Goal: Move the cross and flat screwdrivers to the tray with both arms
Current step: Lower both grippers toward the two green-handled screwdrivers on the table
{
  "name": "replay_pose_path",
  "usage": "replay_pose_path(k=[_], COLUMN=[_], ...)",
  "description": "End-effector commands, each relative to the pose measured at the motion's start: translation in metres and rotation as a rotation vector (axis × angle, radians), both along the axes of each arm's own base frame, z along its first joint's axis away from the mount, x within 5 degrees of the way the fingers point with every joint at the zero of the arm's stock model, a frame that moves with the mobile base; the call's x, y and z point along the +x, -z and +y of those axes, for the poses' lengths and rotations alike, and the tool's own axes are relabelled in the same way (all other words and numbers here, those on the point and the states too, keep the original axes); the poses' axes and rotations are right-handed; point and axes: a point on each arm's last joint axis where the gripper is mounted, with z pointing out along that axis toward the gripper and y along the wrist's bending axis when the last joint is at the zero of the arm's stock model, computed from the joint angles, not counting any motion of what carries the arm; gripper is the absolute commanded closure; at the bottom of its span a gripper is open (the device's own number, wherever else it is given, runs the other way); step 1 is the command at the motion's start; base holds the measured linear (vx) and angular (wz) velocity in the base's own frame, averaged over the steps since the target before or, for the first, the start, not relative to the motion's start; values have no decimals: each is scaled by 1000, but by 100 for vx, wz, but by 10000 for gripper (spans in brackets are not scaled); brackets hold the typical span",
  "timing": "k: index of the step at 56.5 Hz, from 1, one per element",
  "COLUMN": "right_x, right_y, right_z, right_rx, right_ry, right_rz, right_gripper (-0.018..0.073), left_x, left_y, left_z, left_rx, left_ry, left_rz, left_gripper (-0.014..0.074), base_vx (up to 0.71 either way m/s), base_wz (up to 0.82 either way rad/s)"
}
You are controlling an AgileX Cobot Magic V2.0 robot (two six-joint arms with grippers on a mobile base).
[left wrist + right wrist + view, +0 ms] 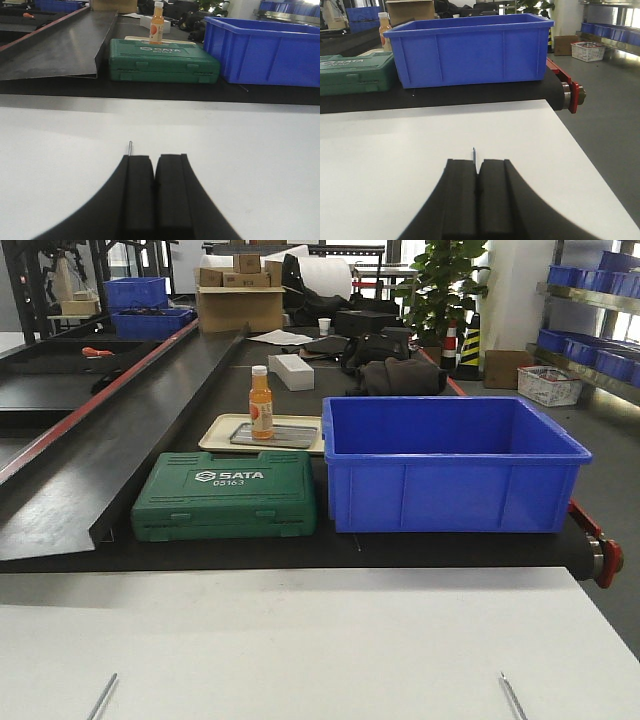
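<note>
The left fingers [139, 190] are pressed together with no gap. A thin screwdriver shaft [130, 148] pokes out past the outer edge of one finger; I cannot tell whether they grip it. The right fingers [462, 195] are likewise closed, with the second screwdriver's tip [474, 156] showing at their seam. Both pairs sit low over the white tabletop [300, 640], the right pair pointing toward the blue bin [455, 465]. Just beside the bin, on its left, lies a green tool case [226, 495]. Behind the case, by the bin's left rear corner, the grey tray [290, 435] rests in a beige tray [215, 430], and an orange bottle [261, 402] appears to stand upright on it.
</note>
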Motion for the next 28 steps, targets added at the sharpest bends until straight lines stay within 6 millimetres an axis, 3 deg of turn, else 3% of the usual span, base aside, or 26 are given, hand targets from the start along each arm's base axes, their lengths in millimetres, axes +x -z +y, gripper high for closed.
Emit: replay_pose_path(k=[1, 28], right_x=[1, 1], right_y=[-6, -6], right_z=[0, 0], right_rx=[-11, -11], right_ry=[2, 2], right_rz=[-77, -77], right_gripper=[567, 567], left_x=[-1, -1], left_y=[-15, -21], left_z=[1, 2], left_rx=[-21, -27], left_ry=[-4, -13], left_rz=[-102, -163], left_gripper=[602, 602], base_vx=[0, 0], base_wz=[0, 0])
